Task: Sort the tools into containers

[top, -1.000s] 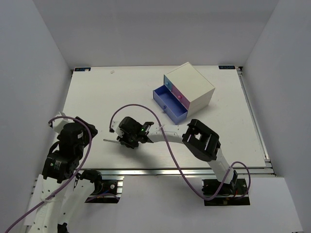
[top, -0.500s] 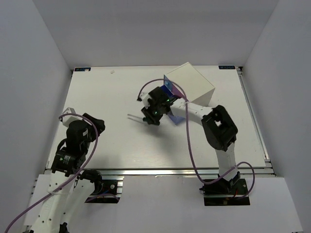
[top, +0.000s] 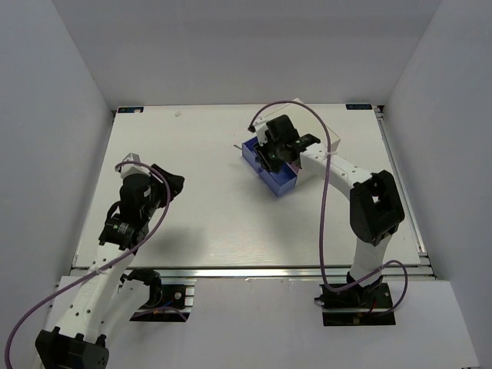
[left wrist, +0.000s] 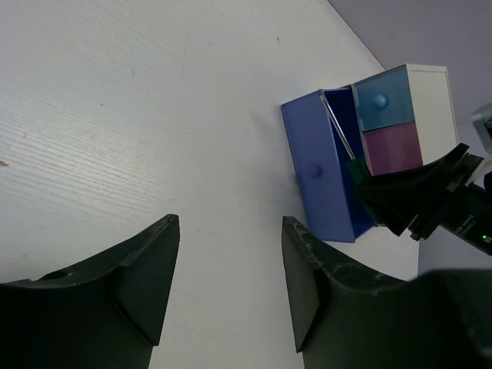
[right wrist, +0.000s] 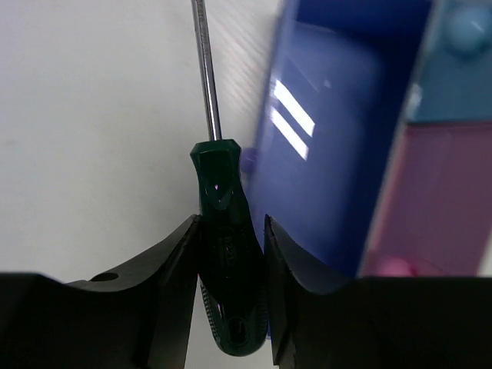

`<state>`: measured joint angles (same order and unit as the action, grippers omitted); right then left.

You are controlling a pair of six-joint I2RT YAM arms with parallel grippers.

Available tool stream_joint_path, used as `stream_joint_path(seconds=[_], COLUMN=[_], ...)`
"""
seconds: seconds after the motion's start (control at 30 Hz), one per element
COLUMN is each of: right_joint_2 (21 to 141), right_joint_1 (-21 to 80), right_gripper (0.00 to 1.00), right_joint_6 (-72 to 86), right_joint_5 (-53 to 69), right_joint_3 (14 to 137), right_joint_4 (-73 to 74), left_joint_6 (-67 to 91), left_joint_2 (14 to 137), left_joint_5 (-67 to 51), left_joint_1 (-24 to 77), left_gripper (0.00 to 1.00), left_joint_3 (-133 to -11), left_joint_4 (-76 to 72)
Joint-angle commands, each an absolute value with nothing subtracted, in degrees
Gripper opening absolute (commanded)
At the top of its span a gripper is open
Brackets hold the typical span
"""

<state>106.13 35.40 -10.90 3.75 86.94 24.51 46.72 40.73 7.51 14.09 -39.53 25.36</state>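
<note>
My right gripper (top: 264,151) is shut on the green-handled screwdriver (right wrist: 223,231), its silver shaft (right wrist: 204,69) pointing away from me. It holds the tool at the left edge of the open blue drawer (top: 286,182), which is pulled out of the white cabinet (top: 327,146). The left wrist view shows the shaft (left wrist: 336,127) slanting over the blue drawer (left wrist: 319,169), with a shut light-blue drawer (left wrist: 380,100) and a pink drawer (left wrist: 392,146) behind. My left gripper (left wrist: 229,223) is open and empty above bare table at the left (top: 165,183). The wrench and mini screwdrivers are out of view.
The white table (top: 200,223) is walled at the back and both sides. A metal rail (top: 246,270) runs along the near edge. A purple cable (top: 327,177) loops along the right arm.
My right gripper has carried the screwdriver from the table's near middle to the far right, up to the open blue drawer. My left arm has reached further out over the table.
</note>
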Motion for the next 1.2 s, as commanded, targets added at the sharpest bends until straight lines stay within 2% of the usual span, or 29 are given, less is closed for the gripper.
stream_joint_path(seconds=[0.0,0.23,0.27,0.37,0.4,0.5,0.53,0.63,0.67,0.73,0.8,0.83,0.87,0.97,1.0,1.07,1.13,1.17], right_joint_2=[105.1,107.7,107.8,108.1,107.9,106.5,106.3,106.1,106.0,105.8,104.8,104.1,103.2,101.8,103.3,105.4,106.9,107.2], right_joint_1=[32.8,31.2,31.1,30.8,30.8,30.8,30.8,30.8,30.8,30.4,28.3,27.3,25.9,20.6,18.0,15.3,12.0,11.0], right_gripper=[0.0,0.01,0.22,0.43,0.44,0.45,0.44,0.46,0.47,0.48,0.43,0.39,0.29,0.04,0.06,0.34,0.57,0.75], right_joint_6=[-12.3,-14.2,-14.0,-13.4,-13.2,-12.4,-12.2,-11.7,-11.6,-11.7,-12.8,-14.0,-14.1,-7.9,-6.9,-5.0,-4.8,-5.1], right_joint_5=[-5.5,-10.1,-9.5,-6.4,-5.6,-2.5,-1.7,2.4,3.4,5.1,13.9,18.1,26.7,32.2,32.9,34.0,34.0,32.8], right_joint_3=[84.9,85.3,85.5,86.8,86.8,87.6,88.1,91.0,91.4,93.2,95.2,95.9,96.2,98.1,99.9,104.7,106.0,106.7], right_joint_4=[20.8,19.2,19.6,22.1,22.5,23.9,24.4,27.4,27.7,29.3,31.1,31.4,30.1,24.9,24.9,25.6,25.1,25.0], left_joint_6=[46.1,46.0,46.0,46.5,46.8,48.3,49.3,50.6,50.8,51.1,51.4,51.5,51.7,52.7,53.4,54.0,54.1,54.0], left_joint_2=[42.7,48.0,48.4,50.5,52.3,56.4,60.1,68.5,70.6,74.7,80.5,82.5,87.0,93.4,97.2,100.4,104.7,106.0], left_joint_5=[3.6,0.7,0.4,-2.1,-3.0,-7.6,-9.0,-13.3,-14.0,-15.6,-16.2,-16.5,-17.4,-18.9,-19.9,-20.6,-21.5,-22.0], left_joint_1=[13.9,13.9,13.9,13.9,13.9,14.0,14.0,14.7,15.5,16.5,18.5,19.2,20.3,22.1,22.3,23.1,23.6,24.0], left_gripper=[0.65,0.64,0.64,0.63,0.63,0.55,0.46,0.32,0.24,0.18,0.15,0.14,0.13,0.13,0.13,0.14,0.15,0.15], left_joint_3=[-38.3,-38.3,-38.3,-37.8,-37.5,-37.1,-37.1,-38.5,-39.1,-41.7,-45.2,-46.4,-47.8,-52.5,-53.5,-55.9,-59.0,-60.1], left_joint_4=[19.4,14.0,13.5,10.2,9.1,3.4,0.8,-4.1,-4.9,-7.2,-8.0,-8.4,-8.4,-10.1,-10.7,-13.0,-13.3,-12.9])
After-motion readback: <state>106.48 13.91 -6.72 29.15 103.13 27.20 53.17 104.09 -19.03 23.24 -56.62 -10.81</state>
